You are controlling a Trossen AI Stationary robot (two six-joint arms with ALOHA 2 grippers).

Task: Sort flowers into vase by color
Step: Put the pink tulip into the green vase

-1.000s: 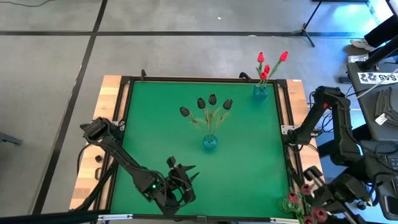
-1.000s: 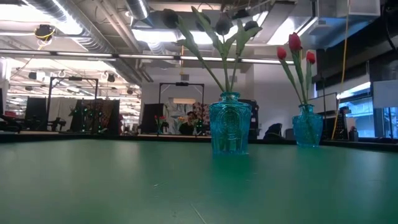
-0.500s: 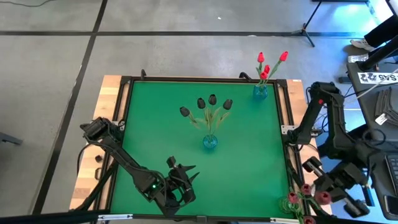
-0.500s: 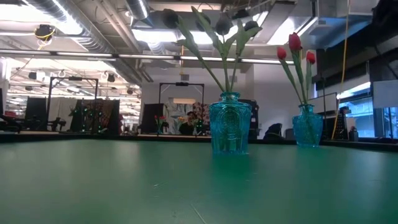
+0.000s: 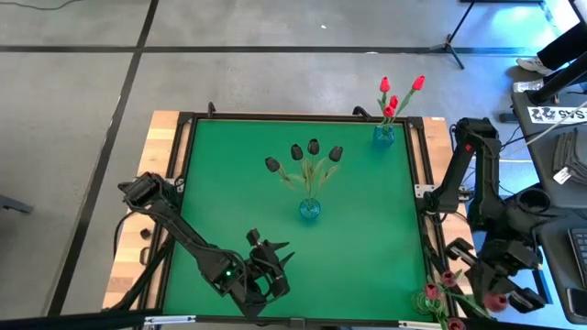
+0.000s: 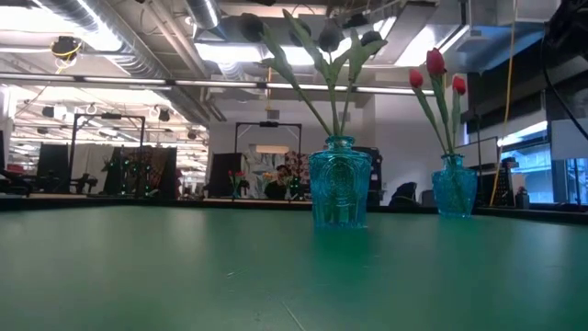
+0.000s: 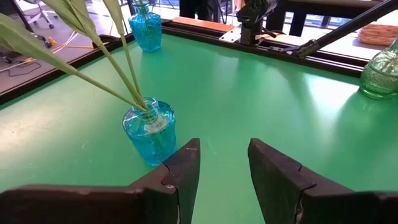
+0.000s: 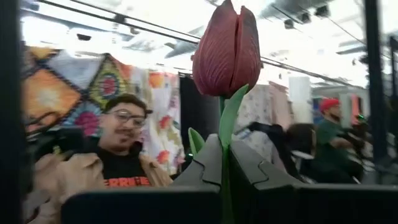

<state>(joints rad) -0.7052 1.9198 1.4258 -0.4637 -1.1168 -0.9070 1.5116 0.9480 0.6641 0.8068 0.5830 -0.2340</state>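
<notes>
A blue vase (image 5: pixel 309 209) at the table's middle holds several near-black tulips (image 5: pixel 313 147). Another blue vase (image 5: pixel 383 135) at the far right holds four red tulips (image 5: pixel 390 101). A green vase (image 5: pixel 431 299) at the near right corner holds pink-maroon tulips (image 5: pixel 449 275). My right gripper (image 5: pixel 486 291), beyond the table's right edge, is shut on one maroon tulip (image 8: pixel 225 50). My left gripper (image 7: pixel 224 165) hangs open near the front edge, pointing toward the middle vase (image 7: pixel 149 132), with nothing between its fingers. My right gripper pinches the maroon tulip's green stem (image 8: pixel 222 146) between its two fingers, a short way below the head. The head stands beyond the fingertips, with a leaf (image 8: pixel 231 112) beside the stem. The tulip is lifted clear of the table; the gripper hides its lower stem.
A black frame (image 5: pixel 424 192) rims the green mat. Open mat lies between the middle vase and the near right corner. In the room beyond the table a person (image 8: pixel 121 155) shows in the right wrist view.
My right gripper has carried the maroon tulip a little farther right, away from the table's near right corner, and its fingers have tipped upward. The tulip's head has gone with it. The vases and their flowers have stayed where they were.
</notes>
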